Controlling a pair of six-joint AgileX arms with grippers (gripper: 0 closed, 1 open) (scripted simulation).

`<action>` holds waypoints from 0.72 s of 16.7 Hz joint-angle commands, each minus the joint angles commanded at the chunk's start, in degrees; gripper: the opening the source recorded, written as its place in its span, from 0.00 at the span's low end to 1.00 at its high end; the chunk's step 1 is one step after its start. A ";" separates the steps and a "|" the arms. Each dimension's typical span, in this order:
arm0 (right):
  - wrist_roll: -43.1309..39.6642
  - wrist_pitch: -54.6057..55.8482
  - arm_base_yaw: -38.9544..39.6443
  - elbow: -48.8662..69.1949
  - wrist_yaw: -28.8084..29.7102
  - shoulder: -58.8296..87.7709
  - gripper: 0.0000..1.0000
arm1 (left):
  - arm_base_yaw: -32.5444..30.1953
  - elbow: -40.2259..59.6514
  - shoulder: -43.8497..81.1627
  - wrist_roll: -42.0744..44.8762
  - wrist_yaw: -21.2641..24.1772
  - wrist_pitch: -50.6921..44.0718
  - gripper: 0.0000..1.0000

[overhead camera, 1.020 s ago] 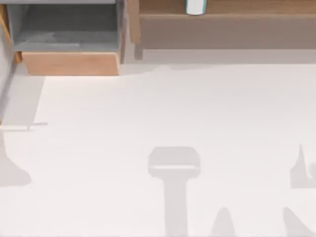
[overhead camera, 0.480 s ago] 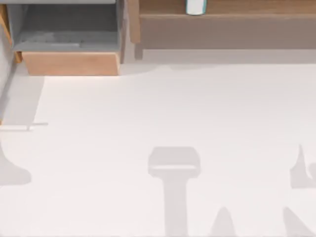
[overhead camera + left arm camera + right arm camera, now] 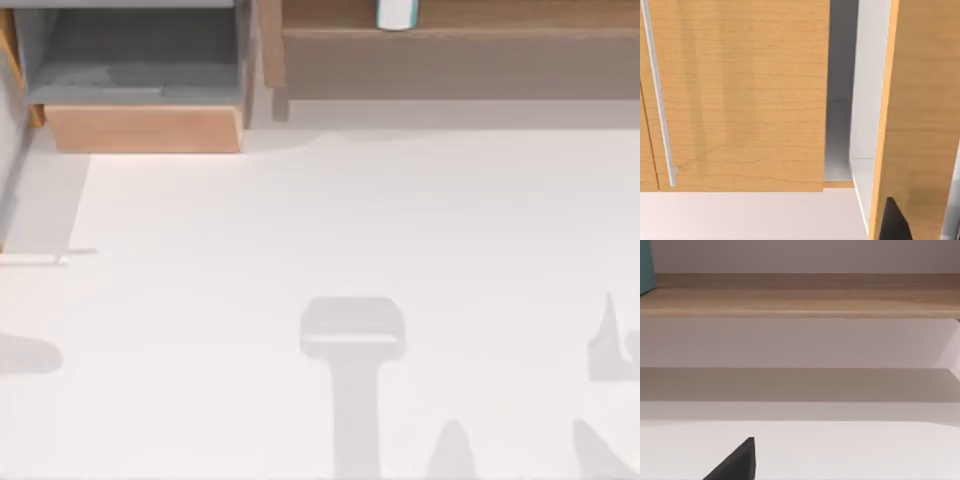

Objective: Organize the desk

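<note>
Your worktop: big, white, smooth, flat. Long side runs left to right across top view. Wooden shelf along far edge, right part; small white and teal thing stands on it. Cabinet at far left, door swung open, grey inside, nothing in it. Left hand close to cabinet door's wood front and thin metal handle. Right hand low over worktop, facing shelf. Cannot tell if either hand is wide or narrow.

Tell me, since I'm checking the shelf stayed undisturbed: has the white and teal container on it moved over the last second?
No. The white and teal container sits at the same spot on the shelf, just right of the shelf's left end post, as before.
</note>
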 joint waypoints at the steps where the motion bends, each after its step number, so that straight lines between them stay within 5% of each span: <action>1: 0.00 0.00 0.00 0.00 0.00 0.00 1.00 | 0.00 0.00 0.00 0.00 0.00 0.00 0.00; 12: 0.00 0.00 0.00 0.00 0.00 0.00 1.00 | -1.06 2.03 1.48 -0.15 -1.13 -1.71 0.00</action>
